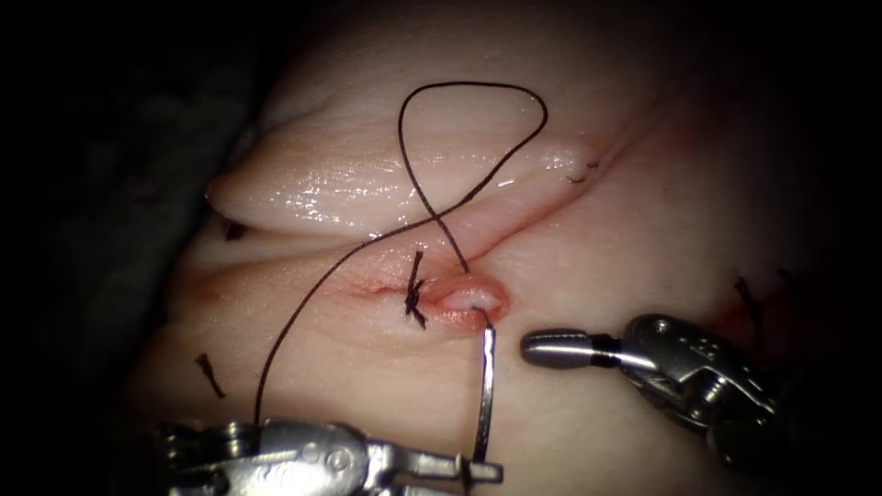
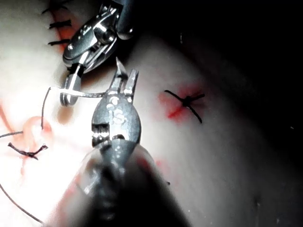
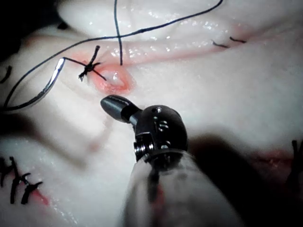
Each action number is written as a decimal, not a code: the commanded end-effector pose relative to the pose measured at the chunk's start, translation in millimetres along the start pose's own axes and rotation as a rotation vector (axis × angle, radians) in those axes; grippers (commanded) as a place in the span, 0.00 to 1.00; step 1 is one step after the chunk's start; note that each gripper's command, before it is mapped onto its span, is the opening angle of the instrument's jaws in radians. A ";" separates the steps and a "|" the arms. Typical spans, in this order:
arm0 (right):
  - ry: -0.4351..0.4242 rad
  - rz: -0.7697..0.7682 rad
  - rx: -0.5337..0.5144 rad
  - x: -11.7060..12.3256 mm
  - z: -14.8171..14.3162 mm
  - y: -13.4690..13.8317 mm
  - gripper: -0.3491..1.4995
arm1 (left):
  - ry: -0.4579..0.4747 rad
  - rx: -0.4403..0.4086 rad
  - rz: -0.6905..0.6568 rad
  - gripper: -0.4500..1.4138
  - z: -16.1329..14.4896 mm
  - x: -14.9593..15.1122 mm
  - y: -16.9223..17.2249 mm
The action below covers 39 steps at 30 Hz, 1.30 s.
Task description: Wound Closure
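Evidently your left pincer (image 1: 482, 470) gripped the curved steel needle (image 1: 485, 390) near its tip, ready to steer it; the right pincer (image 1: 556, 349) hovered closed, empty.

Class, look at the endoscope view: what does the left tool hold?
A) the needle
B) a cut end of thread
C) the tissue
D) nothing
A: the left tool grips the needle at one end, the other end reaching up to the cut.

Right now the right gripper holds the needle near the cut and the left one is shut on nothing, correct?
Swapped. In the endoscope view the left gripper holds the needle near its end; the right gripper is shut on nothing, beside the cut.
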 end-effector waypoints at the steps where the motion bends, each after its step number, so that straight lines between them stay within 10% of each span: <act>1: 0.007 0.003 0.000 -0.2 0.7 0.0 0.00 | -0.008 0.024 0.028 0.00 0.5 -0.2 -0.3; 11: 0.019 -0.032 -0.050 1.1 -0.6 0.2 0.00 | -0.049 0.276 0.318 0.00 -1.0 2.1 -4.2; 22: 0.087 0.129 -0.039 3.1 -2.4 0.0 0.02 | -0.136 0.302 0.632 0.00 0.9 0.0 -3.4; 24: 0.092 0.180 -0.038 3.2 -1.9 -0.2 0.54 | -0.176 0.283 0.681 0.00 1.5 -1.1 -3.3; 27: 0.108 0.257 -0.037 3.7 -1.0 -0.5 0.79 | -0.248 0.268 0.770 0.00 2.5 -3.1 -3.5; 39: 0.087 0.347 -0.032 4.5 0.8 -0.9 0.89 | -0.351 0.257 0.960 0.00 3.4 -8.1 -5.5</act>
